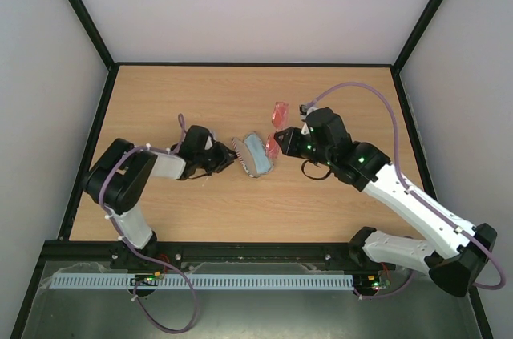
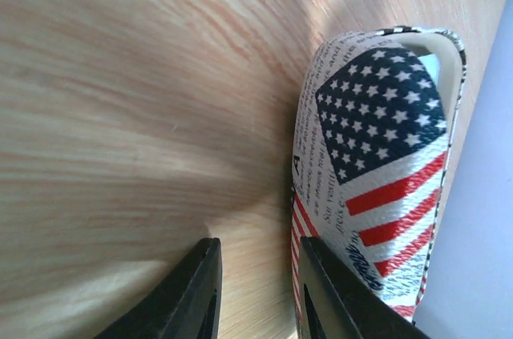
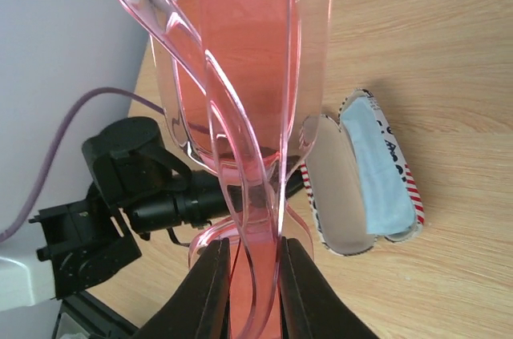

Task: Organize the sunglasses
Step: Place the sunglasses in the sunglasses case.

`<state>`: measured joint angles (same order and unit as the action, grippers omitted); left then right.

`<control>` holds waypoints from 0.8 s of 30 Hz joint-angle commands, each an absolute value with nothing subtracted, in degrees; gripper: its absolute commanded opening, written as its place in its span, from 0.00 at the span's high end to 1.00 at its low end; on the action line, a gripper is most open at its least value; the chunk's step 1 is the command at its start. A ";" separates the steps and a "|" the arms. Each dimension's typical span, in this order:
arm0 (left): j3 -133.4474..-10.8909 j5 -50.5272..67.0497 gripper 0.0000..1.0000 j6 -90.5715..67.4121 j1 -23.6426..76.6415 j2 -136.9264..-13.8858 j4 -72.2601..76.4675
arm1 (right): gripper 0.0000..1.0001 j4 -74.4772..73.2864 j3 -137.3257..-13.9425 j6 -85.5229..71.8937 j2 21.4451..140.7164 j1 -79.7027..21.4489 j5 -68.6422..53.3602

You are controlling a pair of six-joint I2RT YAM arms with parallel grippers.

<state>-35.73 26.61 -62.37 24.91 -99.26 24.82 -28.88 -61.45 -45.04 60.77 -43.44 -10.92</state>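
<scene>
Sunglasses (image 3: 240, 74): translucent pink-red plastic pair, pinched by the frame between the pressed-in black fingers of the right gripper (image 3: 255, 255) and held above the table. From above, they sit at 2 o'clock of the case. Second tool, the left gripper (image 2: 258, 255): black fingers narrowly spread, bare wood between them, one finger against the case shell, at 9 o'clock of it. Item, oblong flag-patterned case (image 2: 377, 139): open, lying on the light wooden table (image 1: 200, 211). Item, light blue cloth (image 3: 377, 171): inside one half of the case.

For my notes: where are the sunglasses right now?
In the top view, the sunglasses are held in the right end effector, right of the open flag-patterned case.
</scene>
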 commanded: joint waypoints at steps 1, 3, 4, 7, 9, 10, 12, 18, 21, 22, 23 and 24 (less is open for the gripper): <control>-37.79 26.96 0.71 -61.31 25.55 -102.34 24.26 | 0.89 -32.18 -63.71 -43.58 63.05 -42.71 -9.10; -38.42 27.16 0.71 -61.42 25.73 -102.92 24.56 | 0.89 -33.41 -64.98 -42.97 64.58 -42.01 -9.56; -38.75 27.21 0.71 -61.52 25.81 -103.11 24.72 | 0.89 -34.33 -65.78 -42.39 65.55 -41.63 -9.44; -40.07 27.53 0.71 -61.36 25.91 -103.72 24.53 | 0.89 -36.67 -68.51 -40.49 68.59 -40.64 -9.06; -40.86 27.90 0.71 -61.36 25.93 -104.33 24.61 | 0.89 -37.84 -70.22 -39.25 71.40 -39.77 -9.30; -41.20 28.15 0.71 -61.35 26.05 -104.59 24.72 | 0.89 -38.37 -70.96 -38.70 72.55 -39.47 -9.39; -41.71 28.87 0.71 -61.76 26.31 -105.03 25.41 | 0.89 -38.96 -72.08 -37.72 75.10 -38.86 -10.39; -41.92 29.65 0.71 -63.34 27.52 -104.87 27.53 | 0.90 -39.91 -73.25 -37.13 81.88 -38.32 -13.43; -41.83 30.05 0.71 -64.30 28.55 -104.56 28.98 | 0.90 -39.01 -72.50 -37.88 83.97 -38.32 -14.94; -41.77 30.11 0.71 -64.55 28.95 -104.45 29.42 | 0.90 -38.43 -72.20 -38.14 84.59 -38.32 -15.53; -41.88 30.07 0.71 -64.71 29.33 -104.29 29.63 | 0.90 -37.95 -71.90 -38.47 85.25 -38.24 -16.10; -41.96 29.94 0.71 -64.88 29.67 -104.12 29.64 | 0.90 -37.70 -71.73 -38.82 85.96 -38.21 -16.43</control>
<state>-41.32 28.99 -63.86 28.34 -104.47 27.14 -37.67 -71.70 -38.57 84.40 -38.52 -14.17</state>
